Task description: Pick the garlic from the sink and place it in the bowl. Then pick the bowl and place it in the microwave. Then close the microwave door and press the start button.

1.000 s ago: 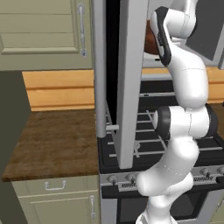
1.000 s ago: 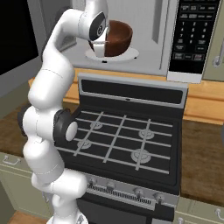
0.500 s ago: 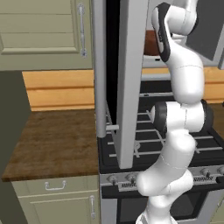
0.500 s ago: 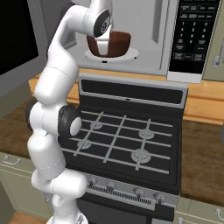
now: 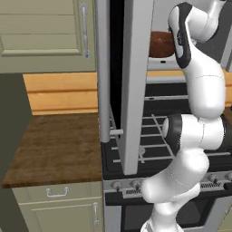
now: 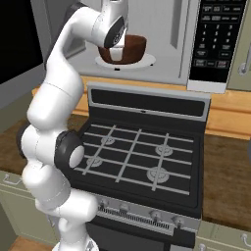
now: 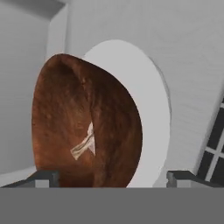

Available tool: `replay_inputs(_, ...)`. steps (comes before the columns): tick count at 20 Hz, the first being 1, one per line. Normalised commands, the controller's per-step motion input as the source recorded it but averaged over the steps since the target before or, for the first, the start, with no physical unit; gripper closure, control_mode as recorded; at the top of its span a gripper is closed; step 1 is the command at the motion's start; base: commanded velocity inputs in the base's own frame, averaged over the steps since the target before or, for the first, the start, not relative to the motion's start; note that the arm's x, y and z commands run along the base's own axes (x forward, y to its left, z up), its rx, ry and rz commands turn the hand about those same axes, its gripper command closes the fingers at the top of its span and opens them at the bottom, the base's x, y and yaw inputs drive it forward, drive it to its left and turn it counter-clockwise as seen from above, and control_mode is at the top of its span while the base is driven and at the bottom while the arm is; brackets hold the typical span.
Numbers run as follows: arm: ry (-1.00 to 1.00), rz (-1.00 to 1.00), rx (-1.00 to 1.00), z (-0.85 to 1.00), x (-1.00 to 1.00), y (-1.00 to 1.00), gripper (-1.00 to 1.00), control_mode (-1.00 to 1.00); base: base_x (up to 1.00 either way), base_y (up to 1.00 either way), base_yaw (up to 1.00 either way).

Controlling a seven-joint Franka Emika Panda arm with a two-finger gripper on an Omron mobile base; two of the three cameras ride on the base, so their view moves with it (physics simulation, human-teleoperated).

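The dark reddish-brown bowl point(image 6: 131, 48) stands on the white turntable plate point(image 6: 149, 61) inside the light grey microwave point(image 6: 166, 29). It also peeks out behind the arm point(image 5: 159, 44). The hand view looks into the bowl point(image 7: 65, 113), where the pale garlic point(image 7: 85, 144) lies against its inner wall. My gripper point(image 6: 115, 53) is at the bowl's near rim, and its fingertips point(image 7: 43, 177) stand wide apart, open, holding nothing. The microwave door point(image 5: 136, 90) hangs open, seen edge-on. The sink is out of view.
The microwave's button panel point(image 6: 211, 37) is on its right side. Below it sits the black gas stove point(image 6: 142, 152) with its grates. A wooden counter point(image 5: 59, 145) lies left of the stove, under beige cabinets point(image 5: 45, 31).
The gripper has gone from shut on the bowl's rim to open, letting go of the bowl. The bowl now rests on the turntable plate, a little lower and level.
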Motion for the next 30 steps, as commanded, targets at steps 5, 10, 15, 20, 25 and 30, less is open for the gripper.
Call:
replay_inputs(5, -0.17, 0.00, 0.00, -0.24, -0.85, 0.06, -1.00, -1.00, 0.00, 0.00, 0.00)
replay_inputs(10, -0.15, 0.00, -0.08, -0.41, -0.99, 0.05, -1.00, -1.00, 0.00, 0.00, 0.00)
replay_inputs(15, 0.01, 0.03, -0.31, -0.81, -0.47, 0.08, -1.00, -1.00, 0.00, 0.00, 0.00)
replay_inputs(20, 0.01, 0.02, -0.41, -0.80, -0.17, 0.00, -1.00, -1.00, 0.00, 0.00, 0.00)
replay_inputs(25, 0.14, -0.13, -0.36, -0.60, 0.00, -0.11, -1.00, -1.00, 0.00, 0.00, 0.00)
replay_inputs(30, 0.24, -0.22, -0.37, -0.63, 0.03, -0.06, -1.00, -1.00, 0.00, 0.00, 0.00)
